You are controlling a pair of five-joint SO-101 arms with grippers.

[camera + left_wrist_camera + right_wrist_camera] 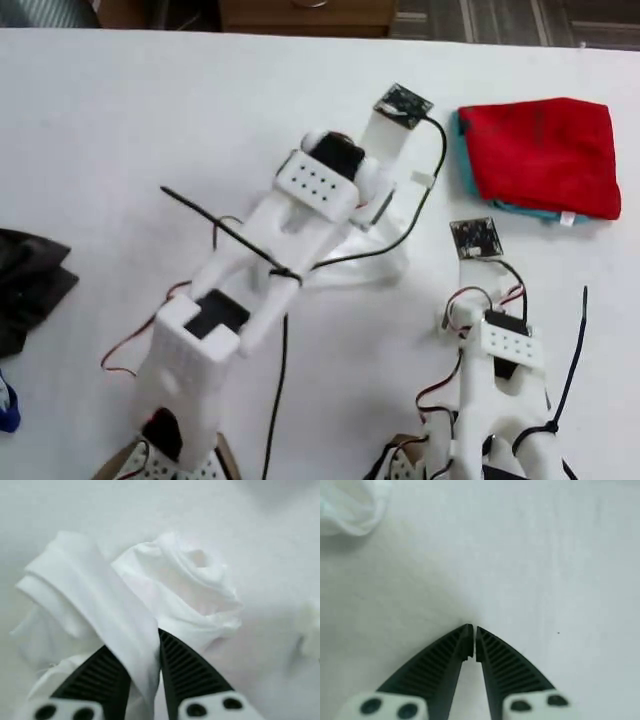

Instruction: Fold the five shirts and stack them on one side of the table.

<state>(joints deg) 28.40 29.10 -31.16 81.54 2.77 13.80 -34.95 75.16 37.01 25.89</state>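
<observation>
- Progress check: I'm counting two shirts looking done. A red shirt [540,150] is sitting folded in the upper right of the high view, lying on top of a teal shirt [520,210] that's only peeking out along its left and bottom edges. That's looking like the stack.
- The white shirt [350,270] is the one being worked on. It's lying near the middle of the high view, mostly tucked under the left arm, and it's blending into the white counter [150,100] so the outline is hard to trace.
- The left claw [142,650] is clenching a thick fold of that white shirt [175,580] between its ribbed black fingers [185,670]. The cloth is looking soft and floppy, bunching into rolls and crumpled ridges rather than flat panels, so I'm guessing this fold isn't finished yet.
- The right claw [472,630] is closed tip to tip on nothing, hanging over bare counter, with a bit of white cloth [345,510] lying a way off from it.
- Waiting their turn: a dark shirt [30,285] is slumping in a rumpled heap at the left edge of the high view, and a scrap of blue cloth [8,400] is poking in at the lower left. I can't tell how much of that one there is.
- So I'm reckoning roughly two of five down, one in progress, two to go.
</observation>
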